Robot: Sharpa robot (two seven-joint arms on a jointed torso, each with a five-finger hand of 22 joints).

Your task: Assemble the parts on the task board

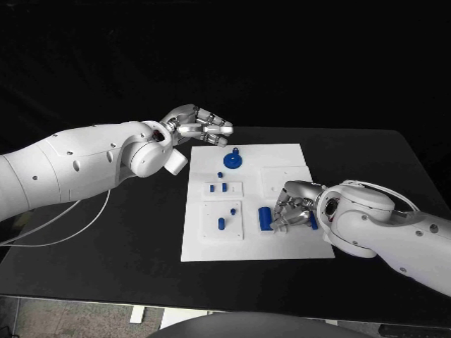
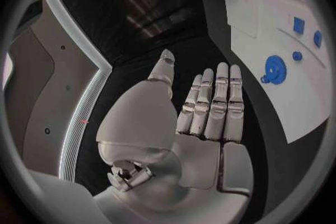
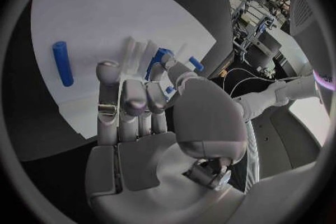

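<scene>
While the label: value shape rules below, here's the scene, biggest stuff first.

table (image 1: 103, 246): black, takes up most of the head view, board sits mid-frame on it.

board (image 1: 287, 243): white plate, centre of the head view, long side running across the frame; also at the right of the left wrist view (image 2: 308, 101).

left hand (image 1: 197, 125): upper middle of the head view, just off the board's upper left corner, up off the table. Fingers (image 2: 217, 101) straight and side by side, thumb apart, nothing in them, so released.

right hand (image 1: 292, 208): lower right of the board, fingers bent down above it. Fingertips (image 3: 159, 70) hover over a blue part (image 3: 162, 55); it's not grasping that piece, though the hand hides most of it.

disc (image 1: 232, 161): round blue part with a small knob, upper part of the board, well apart from both hands.

cylinder (image 1: 264, 217): blue, lying on the board just left of the right hand, not touched.

small parts (image 1: 218, 188): a couple of little blue bits in the raised square mid-board, plus two more (image 1: 221, 224) at lower left of the board.
</scene>
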